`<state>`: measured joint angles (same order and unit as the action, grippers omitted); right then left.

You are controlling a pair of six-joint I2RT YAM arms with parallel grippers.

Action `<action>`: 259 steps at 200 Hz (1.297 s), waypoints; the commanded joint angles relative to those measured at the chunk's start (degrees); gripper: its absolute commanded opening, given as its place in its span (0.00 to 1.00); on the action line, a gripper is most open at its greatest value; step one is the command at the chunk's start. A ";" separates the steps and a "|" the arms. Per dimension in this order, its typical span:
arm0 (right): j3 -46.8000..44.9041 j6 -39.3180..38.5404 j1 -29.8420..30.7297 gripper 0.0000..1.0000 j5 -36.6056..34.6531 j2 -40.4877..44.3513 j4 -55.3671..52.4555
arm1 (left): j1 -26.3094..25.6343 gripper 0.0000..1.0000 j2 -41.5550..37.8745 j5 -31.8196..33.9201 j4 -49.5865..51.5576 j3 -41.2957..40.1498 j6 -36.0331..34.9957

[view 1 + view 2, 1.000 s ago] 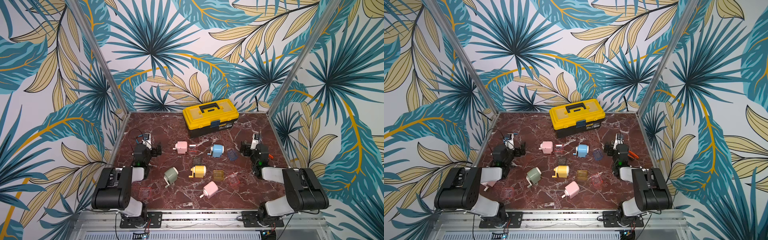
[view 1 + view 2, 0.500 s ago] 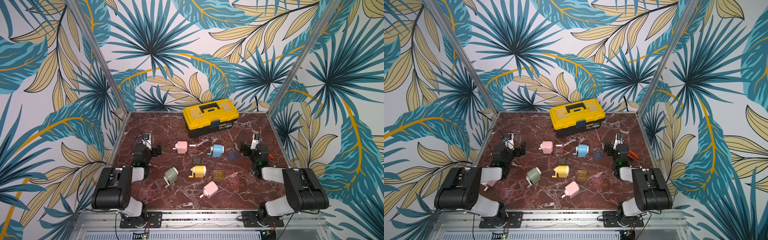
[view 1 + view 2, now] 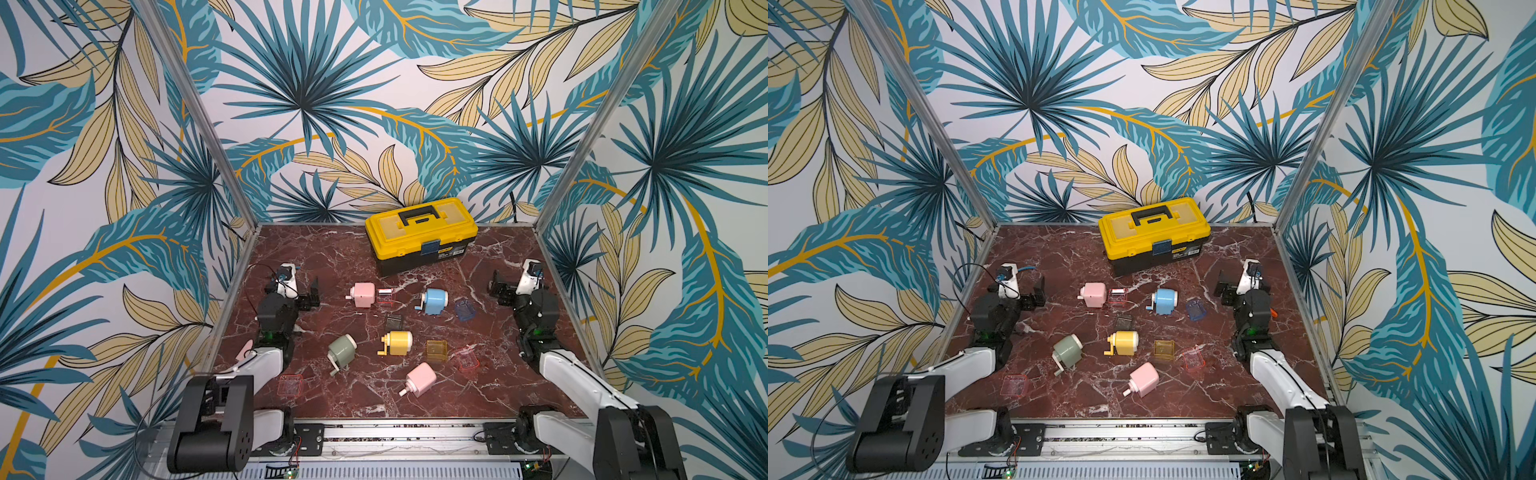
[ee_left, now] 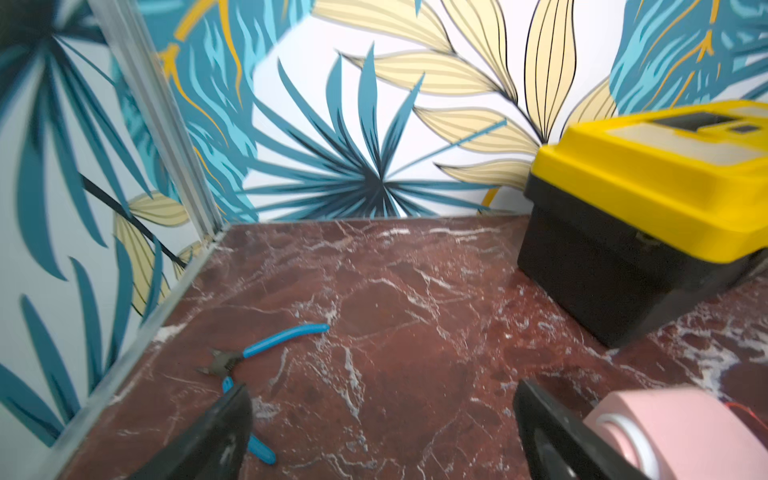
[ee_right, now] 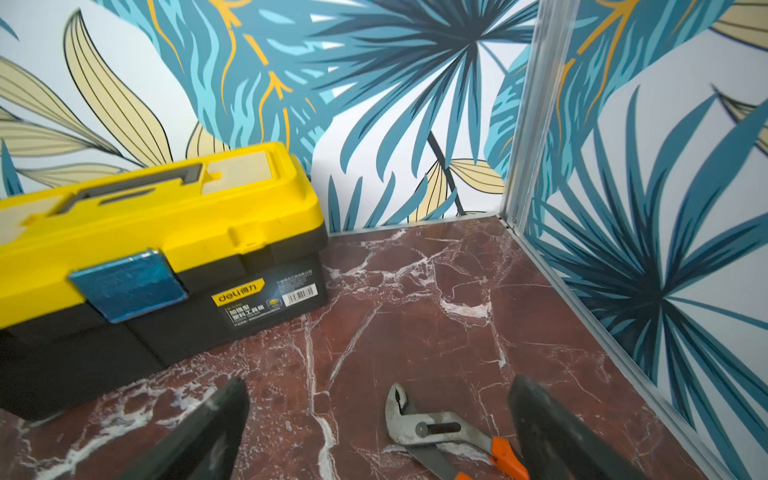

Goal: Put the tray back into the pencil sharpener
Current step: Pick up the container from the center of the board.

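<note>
Several pencil sharpeners lie on the marble table in both top views: pink (image 3: 362, 294), blue (image 3: 434, 300), yellow (image 3: 398, 343), green (image 3: 343, 351) and a second pink one (image 3: 420, 379). Several small clear trays lie loose among them: a red tray (image 3: 385, 296) against the far pink sharpener, a blue tray (image 3: 464, 309), a dark tray (image 3: 393, 322), an amber tray (image 3: 437, 350), a red tray (image 3: 467, 359) and a pink tray (image 3: 290, 384). My left gripper (image 3: 293, 289) (image 4: 382, 419) is open and empty at the left edge. My right gripper (image 3: 517, 286) (image 5: 376, 386) is open and empty at the right edge.
A yellow and black toolbox (image 3: 420, 232) stands shut at the back middle. Blue-handled cutters (image 4: 266, 349) lie in front of the left gripper. Orange-handled pliers (image 5: 436, 428) lie below the right gripper on the table. Patterned walls close three sides.
</note>
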<state>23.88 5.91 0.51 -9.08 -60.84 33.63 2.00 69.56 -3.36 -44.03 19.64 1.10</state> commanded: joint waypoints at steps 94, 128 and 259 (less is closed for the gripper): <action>17.89 27.16 0.14 0.92 14.33 5.82 -53.60 | -3.98 0.99 -10.92 -13.85 8.94 7.02 14.09; 20.65 26.77 1.78 0.92 16.85 5.99 -58.93 | -11.72 1.00 -10.37 -12.60 16.70 10.71 9.37; 23.84 18.88 14.70 0.86 17.47 0.02 -69.53 | -42.22 1.00 0.93 9.36 67.62 36.87 -7.20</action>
<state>47.59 26.68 11.84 8.05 -59.40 -33.21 -38.37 69.60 2.24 8.45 52.40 -2.85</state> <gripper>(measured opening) 0.868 0.995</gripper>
